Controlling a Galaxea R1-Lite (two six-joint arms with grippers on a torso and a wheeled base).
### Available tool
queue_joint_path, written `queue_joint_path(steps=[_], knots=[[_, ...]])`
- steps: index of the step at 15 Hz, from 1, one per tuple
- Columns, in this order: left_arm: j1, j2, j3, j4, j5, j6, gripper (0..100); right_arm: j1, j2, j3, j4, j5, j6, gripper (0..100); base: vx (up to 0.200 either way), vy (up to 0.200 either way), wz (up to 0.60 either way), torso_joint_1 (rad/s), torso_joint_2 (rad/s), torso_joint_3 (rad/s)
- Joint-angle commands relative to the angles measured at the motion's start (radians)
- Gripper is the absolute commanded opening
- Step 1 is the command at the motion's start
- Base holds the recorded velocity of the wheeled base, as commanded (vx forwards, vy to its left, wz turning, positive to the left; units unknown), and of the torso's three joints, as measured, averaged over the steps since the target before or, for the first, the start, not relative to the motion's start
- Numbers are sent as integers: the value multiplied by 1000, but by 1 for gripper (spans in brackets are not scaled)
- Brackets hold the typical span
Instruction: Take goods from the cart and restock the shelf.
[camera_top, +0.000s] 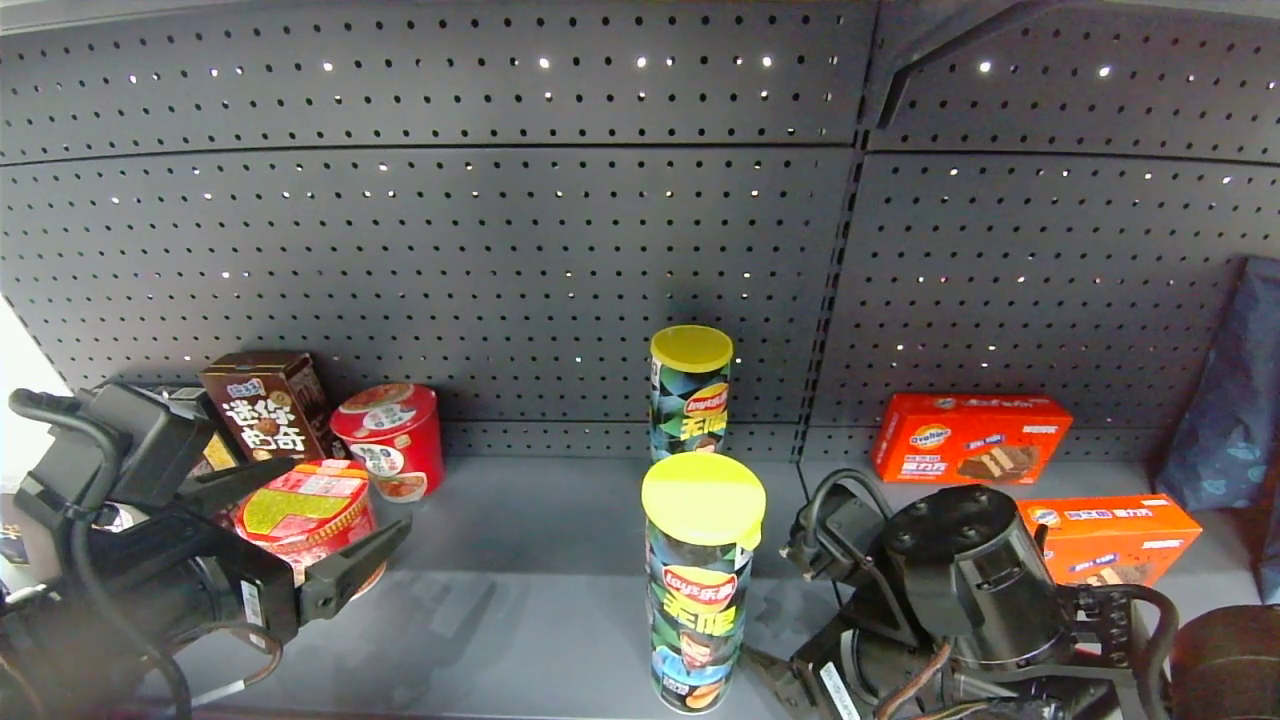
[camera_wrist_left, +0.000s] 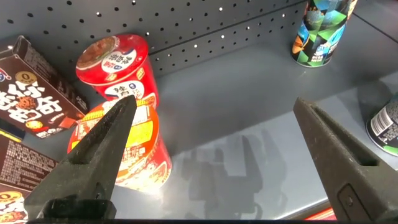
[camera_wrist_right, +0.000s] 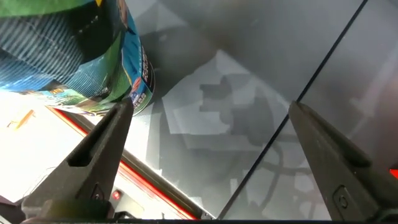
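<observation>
Now: left gripper (camera_wrist_left: 212, 106) spread near sealed noodle cup (camera_top: 300, 502); right gripper (camera_wrist_right: 209, 109) spread beside lidded chip can (camera_top: 700, 590) on shelf (camera_top: 520, 560).

Left arm (camera_top: 140, 580) sits low at the left side, forearm running forward. Left gripper (camera_top: 349, 492) angles inward, toward the right. Its dark tapered fingers (camera_wrist_left: 99, 155) are spread wide apart.

Right arm (camera_top: 960, 570) is at the lower right, wrist folded, round joint housing uppermost, black cable (camera_top: 830, 490) looped beside it. Right gripper (camera_wrist_right: 209, 106) points slantwise to the left, its fingers (camera_wrist_right: 93, 155) likewise spread wide.
</observation>
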Motion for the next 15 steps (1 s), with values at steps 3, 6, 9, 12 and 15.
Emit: queue_joint_path(steps=[3, 6, 9, 12, 15], knots=[[1, -5, 4, 0, 0, 0, 100, -4, -74, 45, 0, -2, 2, 100, 0, 0, 0, 0, 0, 0], [0, -38, 5, 0, 2, 1, 100, -46, -267, 104, 2, -4, 6, 100, 0, 0, 0, 0, 0, 0], [11, -101, 2, 3, 5, 0, 100, -164, -481, 160, 15, -25, 6, 100, 0, 0, 0, 0, 0, 0], [106, -201, 27, 4, 6, 0, 100, -412, -729, 222, 68, -36, 9, 100, 0, 0, 0, 0, 0, 0], [173, -359, 166, 14, 9, 1, 100, -658, -942, 325, 126, -36, 78, 100, 0, 0, 0, 0, 0, 0]])
